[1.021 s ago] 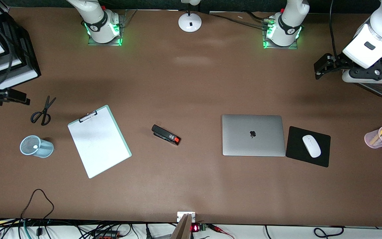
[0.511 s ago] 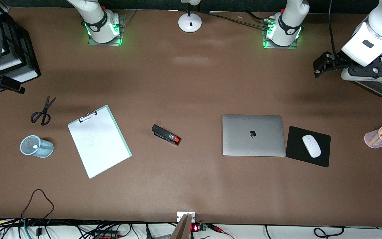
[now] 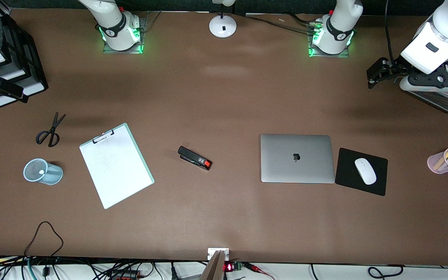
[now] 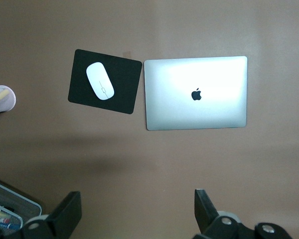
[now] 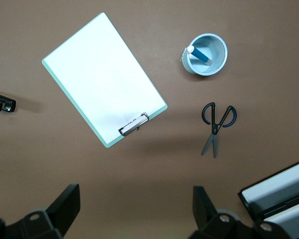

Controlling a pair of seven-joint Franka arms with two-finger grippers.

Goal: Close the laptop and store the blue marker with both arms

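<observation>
Laptop: silver-grey, lid shut and flat on the brown table, apple logo up; the landmark for the rest.
Mouse pad: black, just beside the laptop toward the left arm's end, carrying a white mouse.
Pink pen cup: past the mouse pad, near the left arm's table end.
Stapler: black with a red tip, toward the right arm's end from the laptop.
Clipboard: white with a mint edge, past the stapler.
Mesh cup: light blue, well apart from the laptop at the right arm's end; the blue marker stands inside it, white end up.
Scissors: near the cup.
Left gripper: raised high, fingers spread apart, empty.
Right gripper: raised high above the scissors' area, fingers likewise apart, empty.
</observation>
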